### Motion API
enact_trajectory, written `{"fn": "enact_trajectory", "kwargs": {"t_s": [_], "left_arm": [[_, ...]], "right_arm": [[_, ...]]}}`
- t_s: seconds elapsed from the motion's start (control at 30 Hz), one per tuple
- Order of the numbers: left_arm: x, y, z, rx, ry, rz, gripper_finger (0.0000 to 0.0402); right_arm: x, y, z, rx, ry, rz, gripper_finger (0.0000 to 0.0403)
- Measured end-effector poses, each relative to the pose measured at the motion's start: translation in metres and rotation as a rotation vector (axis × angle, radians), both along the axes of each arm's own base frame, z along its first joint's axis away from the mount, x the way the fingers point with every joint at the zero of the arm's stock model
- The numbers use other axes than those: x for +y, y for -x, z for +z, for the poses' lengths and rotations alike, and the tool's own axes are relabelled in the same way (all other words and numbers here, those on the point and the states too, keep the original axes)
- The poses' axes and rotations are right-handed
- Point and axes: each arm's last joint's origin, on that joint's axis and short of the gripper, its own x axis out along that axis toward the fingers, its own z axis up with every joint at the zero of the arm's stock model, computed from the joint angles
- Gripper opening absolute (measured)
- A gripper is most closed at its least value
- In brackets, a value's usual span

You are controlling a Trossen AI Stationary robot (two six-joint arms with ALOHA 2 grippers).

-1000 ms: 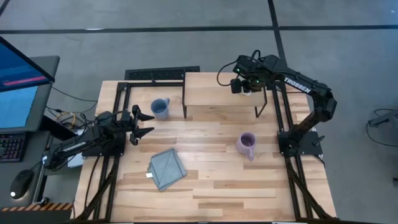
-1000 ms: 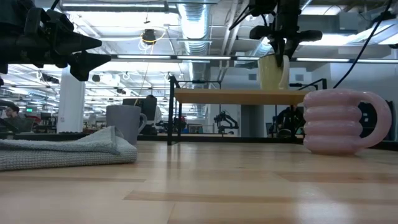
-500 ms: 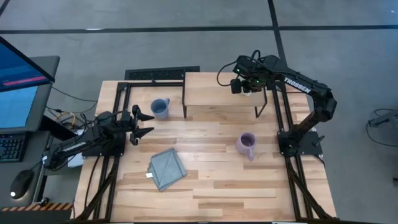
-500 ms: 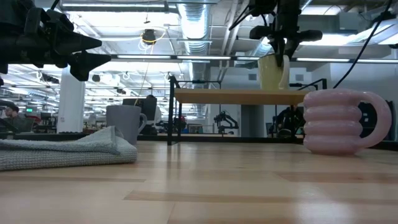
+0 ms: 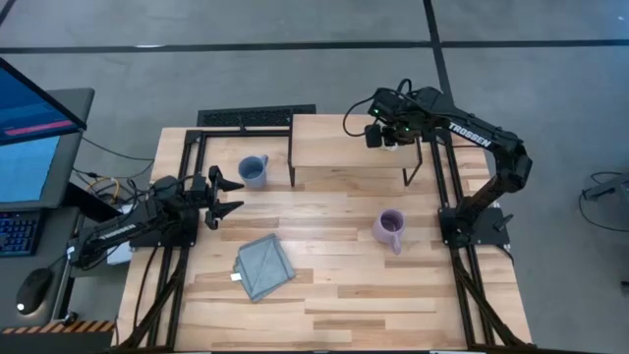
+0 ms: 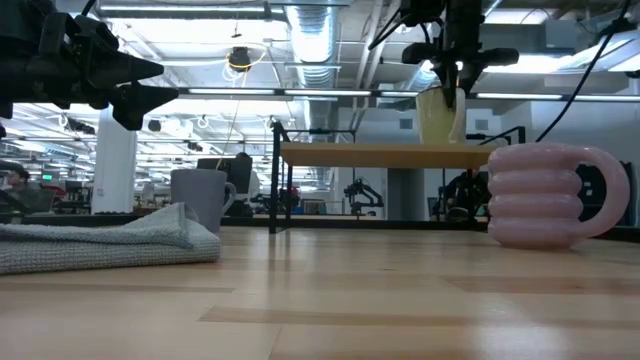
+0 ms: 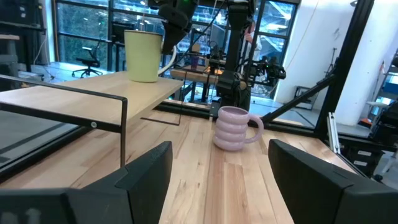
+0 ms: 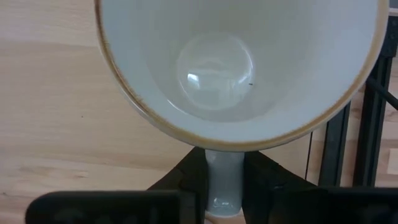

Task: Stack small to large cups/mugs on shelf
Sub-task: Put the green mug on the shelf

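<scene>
The cream-white mug stands upright by its base on the light-wood shelf, at the shelf's right end. My right gripper reaches down over it, shut on its handle. The dusty blue mug stands on the tabletop left of the shelf. On the tabletop in front of the shelf's right end stands the lavender ribbed mug. My left gripper waits open at the table's left side, level, touching nothing. My right gripper has the cream-white mug's handle between its two fingers, one on each side. The fingers come from above, pointing steeply down. The mug stands upright with its base on the shelf.
A grey-blue folded cloth lies on the tabletop toward the near left. The shelf's thin black legs and the black frame rails stand around the back of the table. Bare planks stretch between the cloth and the lavender mug.
</scene>
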Motion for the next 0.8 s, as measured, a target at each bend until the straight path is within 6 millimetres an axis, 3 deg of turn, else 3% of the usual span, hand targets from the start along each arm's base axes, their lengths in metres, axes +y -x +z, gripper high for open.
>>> {"fn": "enact_trajectory", "kwargs": {"t_s": [0.8], "left_arm": [[0.0000,0.0000,0.0000,0.000,0.000,0.000,0.0257]], "right_arm": [[0.0008,0.0013,-0.0005,0.015,-0.009,0.001,0.0093]]}}
